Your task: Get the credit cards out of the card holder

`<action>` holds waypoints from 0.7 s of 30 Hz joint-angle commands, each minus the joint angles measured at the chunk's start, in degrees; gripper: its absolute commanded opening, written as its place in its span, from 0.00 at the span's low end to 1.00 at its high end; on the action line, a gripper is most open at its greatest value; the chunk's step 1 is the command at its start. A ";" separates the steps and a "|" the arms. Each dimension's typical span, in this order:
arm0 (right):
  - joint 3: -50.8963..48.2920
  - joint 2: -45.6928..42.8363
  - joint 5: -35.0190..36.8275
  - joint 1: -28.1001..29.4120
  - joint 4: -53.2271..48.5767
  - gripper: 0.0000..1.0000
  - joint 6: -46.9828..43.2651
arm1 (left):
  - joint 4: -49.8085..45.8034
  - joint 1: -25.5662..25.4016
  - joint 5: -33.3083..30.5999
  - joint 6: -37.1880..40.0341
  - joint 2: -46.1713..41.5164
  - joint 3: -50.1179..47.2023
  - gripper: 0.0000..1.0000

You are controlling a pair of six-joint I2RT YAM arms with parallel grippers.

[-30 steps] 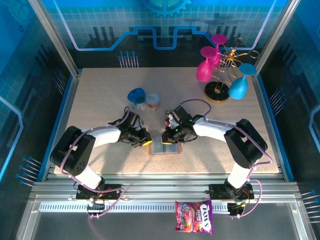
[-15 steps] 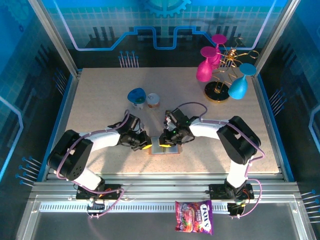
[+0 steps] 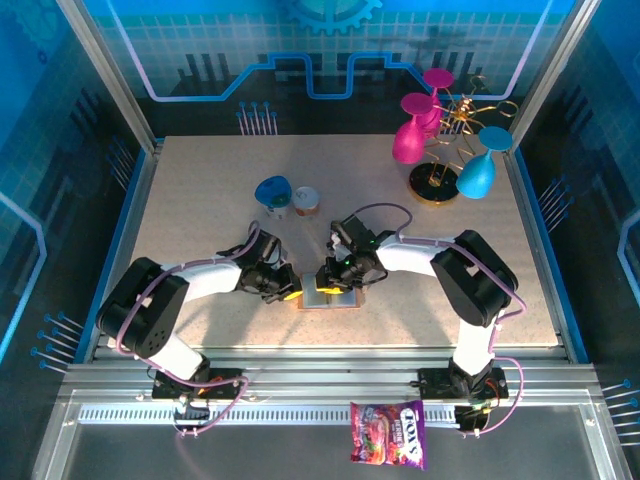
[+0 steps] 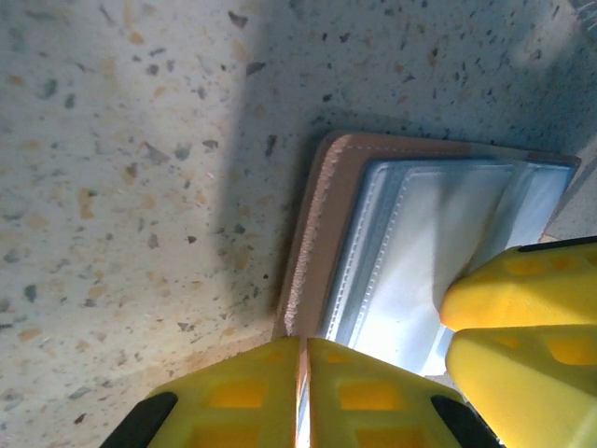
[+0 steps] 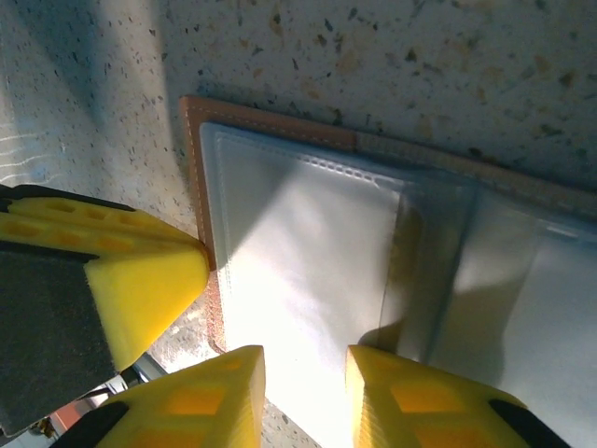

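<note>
Speckled tabletop (image 3: 190, 210) is filling a blue-lit enclosure, and the card holder (image 3: 338, 298) is lying open on it, close to the middle of the near edge, with its pale inner faces turned up. The left gripper (image 3: 292, 293) is sitting at the holder's left side and clenching the brown stitched edge, its yellow pads (image 4: 373, 397) pressed almost together around it. The right gripper (image 3: 326, 285) is resting just beside it on the inner pocket, its fingers (image 5: 410, 397) parted a little with pale lining showing between them. A candy bag (image 3: 388, 435) is lying on the near rail, and a rack of coloured glasses (image 3: 440, 150) is standing at the far right.
</note>
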 commanded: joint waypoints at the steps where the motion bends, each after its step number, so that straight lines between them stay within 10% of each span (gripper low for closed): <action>1: 0.92 0.68 1.29 0.81 -2.66 0.31 -1.11 | -2.18 -0.27 -0.94 1.03 1.21 -0.32 0.11; 21: -2.78 -1.31 0.38 -1.05 0.60 0.31 -0.08 | -3.97 -0.23 -1.45 1.43 1.76 1.17 0.11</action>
